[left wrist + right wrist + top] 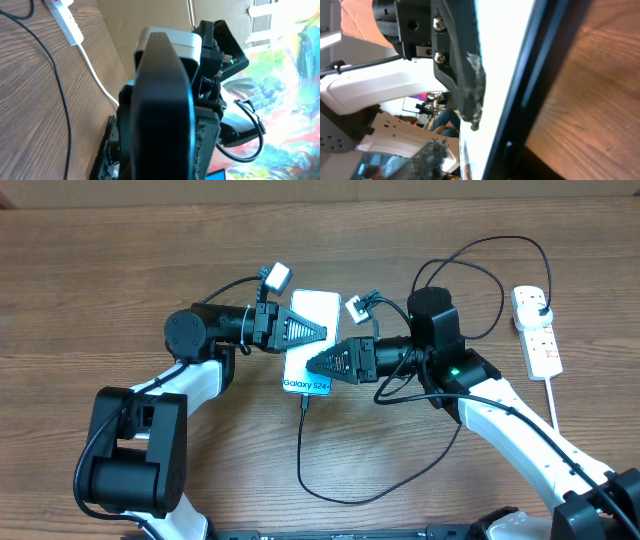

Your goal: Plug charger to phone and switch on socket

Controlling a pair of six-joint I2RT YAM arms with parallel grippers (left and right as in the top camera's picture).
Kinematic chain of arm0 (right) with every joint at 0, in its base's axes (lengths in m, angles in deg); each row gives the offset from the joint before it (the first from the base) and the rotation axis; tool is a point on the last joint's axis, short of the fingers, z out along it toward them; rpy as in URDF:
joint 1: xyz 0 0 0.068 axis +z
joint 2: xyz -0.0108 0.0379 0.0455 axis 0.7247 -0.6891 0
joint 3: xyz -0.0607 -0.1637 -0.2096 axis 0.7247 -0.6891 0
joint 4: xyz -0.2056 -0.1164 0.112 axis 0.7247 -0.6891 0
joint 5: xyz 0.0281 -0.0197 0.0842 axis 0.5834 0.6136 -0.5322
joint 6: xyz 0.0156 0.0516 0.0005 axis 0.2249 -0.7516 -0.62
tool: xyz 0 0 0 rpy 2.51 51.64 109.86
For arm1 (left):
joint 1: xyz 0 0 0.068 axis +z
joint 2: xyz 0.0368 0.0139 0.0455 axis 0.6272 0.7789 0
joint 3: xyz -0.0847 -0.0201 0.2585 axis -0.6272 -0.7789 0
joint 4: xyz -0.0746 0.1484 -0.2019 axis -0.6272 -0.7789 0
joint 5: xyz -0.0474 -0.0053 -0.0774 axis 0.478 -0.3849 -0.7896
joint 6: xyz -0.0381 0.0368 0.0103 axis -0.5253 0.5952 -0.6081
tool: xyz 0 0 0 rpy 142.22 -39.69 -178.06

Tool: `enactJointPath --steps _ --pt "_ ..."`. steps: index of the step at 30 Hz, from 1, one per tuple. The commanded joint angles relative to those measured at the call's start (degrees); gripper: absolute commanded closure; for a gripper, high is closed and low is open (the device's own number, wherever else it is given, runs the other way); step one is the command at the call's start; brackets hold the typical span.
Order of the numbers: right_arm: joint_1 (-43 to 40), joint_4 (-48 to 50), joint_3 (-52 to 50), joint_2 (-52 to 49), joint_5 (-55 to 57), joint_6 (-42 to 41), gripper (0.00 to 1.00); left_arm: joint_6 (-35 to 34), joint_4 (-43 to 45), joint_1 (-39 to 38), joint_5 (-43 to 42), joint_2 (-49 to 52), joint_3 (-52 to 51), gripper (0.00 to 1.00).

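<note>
The phone [316,307] was held in the air, screen-up, at the centre of the overhead frame. Its long axis ran nearly top to bottom and leaned a little, with the "Galaxy S24" end pointing toward the bottom edge. The small tip of the charger [300,450] met that lower end, though I could not tell whether it was fully seated. From there the thin black cable dropped, looped right along the bottom of the frame and climbed to the socket [538,340] at the upper right, where its white plug [543,312] sat in one outlet. The socket's long axis also ran top to bottom.

My left gripper [322,332] came in from the left, fully closed, with a finger flat on the screen. The other finger reached under the phone. My right gripper [312,364] came in from the right over the lower half of the phone, jaws partly apart, with the phone between them.

In view I counted one phone, one charger, one socket and two grippers.
</note>
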Motion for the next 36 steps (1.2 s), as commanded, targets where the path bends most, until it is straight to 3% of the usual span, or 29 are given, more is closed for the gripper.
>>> enactJointPath --steps 1,6,11,22,27,29,34,36 --pt "-0.13 0.28 1.2 -0.07 -1.95 0.09 0.62 -1.84 1.49 0.24 -0.48 -1.42 0.24 0.96" --pt "-0.13 0.26 1.2 -0.07 -1.25 0.09 0.66 -1.42 1.49 0.24 -0.52 -1.42 0.24 0.96" --pt "-0.13 0.04 1.2 -0.07 0.72 0.15 0.79 -0.87 1.49 0.24 -0.48 -1.42 0.24 0.96" --pt "-0.13 -3.17 1.2 -0.17 4.28 0.61 0.96 1.84 1.27 0.24 0.11 -1.4 0.24 0.84" --pt "-0.13 -4.17 1.2 -0.17 4.31 2.29 0.96 4.59 0.76 0.26 1.27 -1.4 0.24 0.61" --pt "-0.2 -4.87 1.2 -0.17 4.33 2.32 0.96 6.58 0.09 0.48 1.73 -1.4 0.24 0.43" --pt "-0.2 -7.67 1.2 -0.17 7.1 2.56 0.96 12.92 -2.4 3.19 1.6 -1.4 0.24 0.2" --pt "-0.2 -9.97 1.2 -0.17 9.73 2.97 0.96 15.61 -3.08 4.94 1.27 -1.38 0.24 0.05"
